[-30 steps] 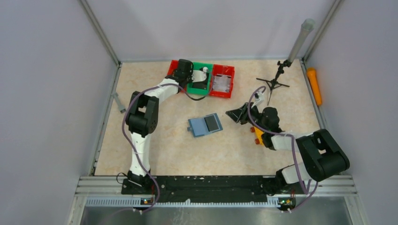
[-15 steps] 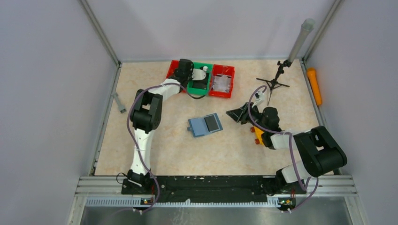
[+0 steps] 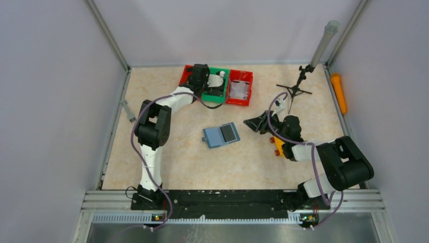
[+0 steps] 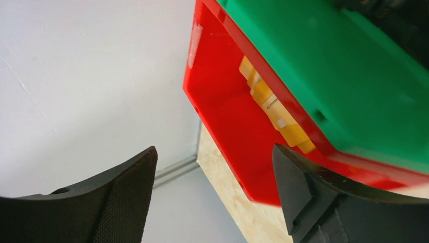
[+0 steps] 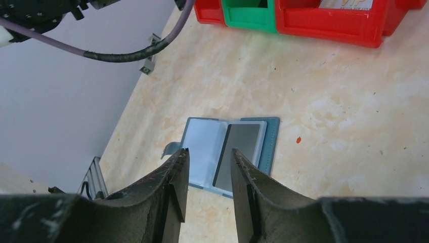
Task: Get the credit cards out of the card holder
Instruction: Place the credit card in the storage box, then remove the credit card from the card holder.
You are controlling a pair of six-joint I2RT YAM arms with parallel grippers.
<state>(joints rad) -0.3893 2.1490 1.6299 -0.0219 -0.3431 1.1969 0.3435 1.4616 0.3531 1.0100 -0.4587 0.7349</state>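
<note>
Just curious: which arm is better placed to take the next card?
Right, probably: the right end effector points at the open card holder; the left end effector hovers at the red bin.

The card holder (image 3: pixel 213 137) lies open mid-table (image 3: pixel 177 162), with 1 credit card (image 3: pixel 229 132) on its right half. A row of 3 bins (image 3: pixel 241 72) sits at 12 o'clock from it, a tripod stand (image 3: pixel 294 91) at 2 o'clock, a toy block (image 3: pixel 277 148) at 3 o'clock.
</note>
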